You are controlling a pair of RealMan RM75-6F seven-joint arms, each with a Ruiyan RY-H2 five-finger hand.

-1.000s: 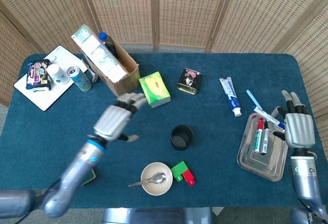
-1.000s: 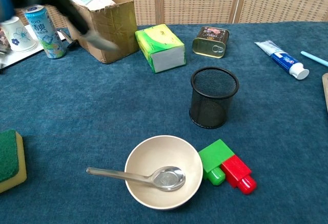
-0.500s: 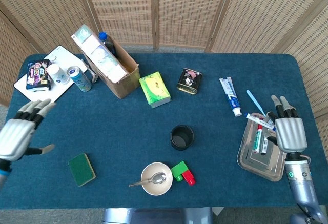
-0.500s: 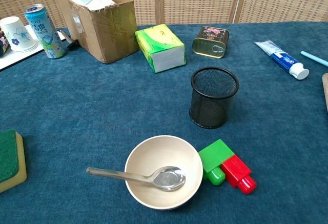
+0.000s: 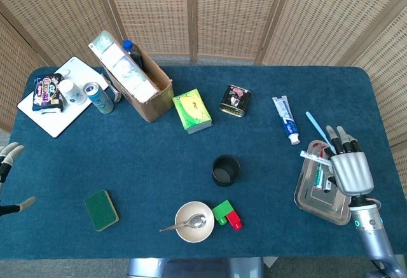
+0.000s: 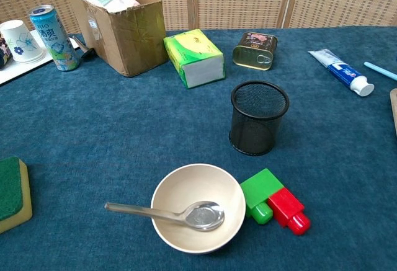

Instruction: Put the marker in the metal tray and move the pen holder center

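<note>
Over metal tray (image 5: 310,195), right hand (image 5: 347,167) holding marker (image 5: 315,158)

Near my front edge of the table sits a beige bowl (image 6: 197,208) with a metal spoon (image 6: 170,213) resting in it, green and red blocks (image 6: 275,204) just beside it. A green sponge (image 5: 102,210) lies toward the front left corner. Farther back: a cardboard box (image 5: 141,78) (open-topped), a green tissue pack (image 6: 193,57), a tin can (image 6: 255,50) and toothpaste (image 5: 287,119).
</note>
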